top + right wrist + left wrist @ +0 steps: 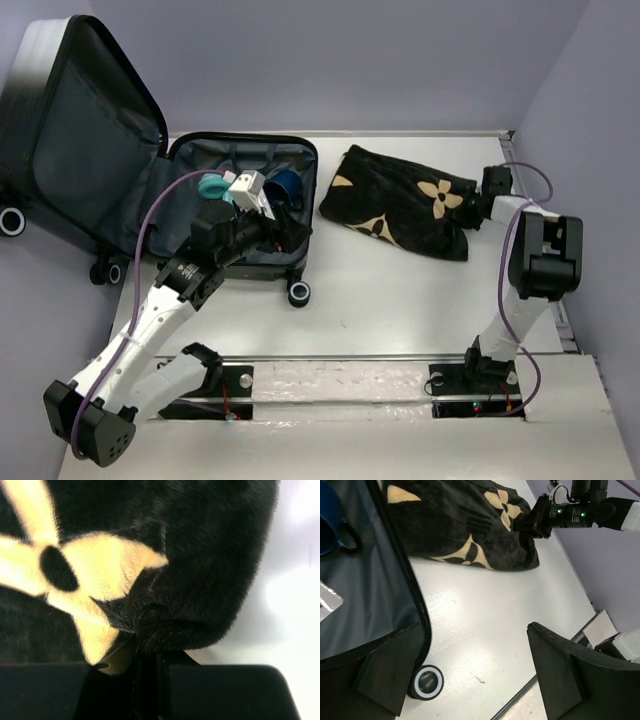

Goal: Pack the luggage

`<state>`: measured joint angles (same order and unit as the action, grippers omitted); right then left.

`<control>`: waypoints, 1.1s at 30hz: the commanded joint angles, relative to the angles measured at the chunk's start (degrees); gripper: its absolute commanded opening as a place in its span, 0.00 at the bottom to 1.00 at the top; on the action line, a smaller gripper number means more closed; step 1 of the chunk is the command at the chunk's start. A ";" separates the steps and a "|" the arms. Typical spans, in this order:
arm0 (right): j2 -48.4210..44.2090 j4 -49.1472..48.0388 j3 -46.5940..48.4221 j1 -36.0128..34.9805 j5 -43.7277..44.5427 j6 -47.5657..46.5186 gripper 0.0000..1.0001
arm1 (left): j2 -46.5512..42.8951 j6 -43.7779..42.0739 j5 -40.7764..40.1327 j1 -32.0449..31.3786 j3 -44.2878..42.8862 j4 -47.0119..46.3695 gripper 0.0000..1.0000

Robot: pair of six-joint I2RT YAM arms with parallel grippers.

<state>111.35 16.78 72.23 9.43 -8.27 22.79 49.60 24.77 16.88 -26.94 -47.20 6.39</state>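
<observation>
At the far left corner of the white table (pixel 400 300) sits the luggage (pixel 95 140), a small hard-shell suitcase with dark grey fabric lining, lying wide open. Its lid leans up against the left wall and its base lies flat on the table beside it. One black caster wheel (pixel 298 292) with a white ring pokes out at the base's near right corner. Across the middle of the base, close together, lie a teal round thing (pixel 212 188), a small white box (pixel 250 188) whose print is too small to read, and a dark blue mug (pixel 285 185). The left pincer (pixel 475 675) hangs above the base's near right edge, jaws spread wide with nothing between them, and the arm behind it hides much of the near lining. Right of the suitcase and apart from it, a folded black plush blanket (pixel 400 200) with tan flower shapes lies toward the far right of the table. The right pincer (pixel 472 213) is clamped tight on the blanket's right end, a fold of the pile bunched between its fingers.
</observation>
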 commanded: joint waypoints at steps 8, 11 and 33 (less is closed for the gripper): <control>-37.06 -7.46 -34.95 5.07 10.29 7.18 0.07 | 14.63 -0.33 -16.17 -19.36 -14.48 2.56 0.99; -42.34 -7.20 -38.29 7.34 10.47 6.48 0.07 | 22.62 -1.39 -20.75 -20.78 -22.02 4.15 0.98; -46.75 -10.27 -38.83 7.36 -6.67 4.64 0.07 | 93.82 -8.70 -13.48 -11.12 -92.38 18.50 0.99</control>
<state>65.80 10.76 33.78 16.53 -11.03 28.21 144.42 13.74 -1.30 -40.64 -138.30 25.10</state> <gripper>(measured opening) 0.129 0.986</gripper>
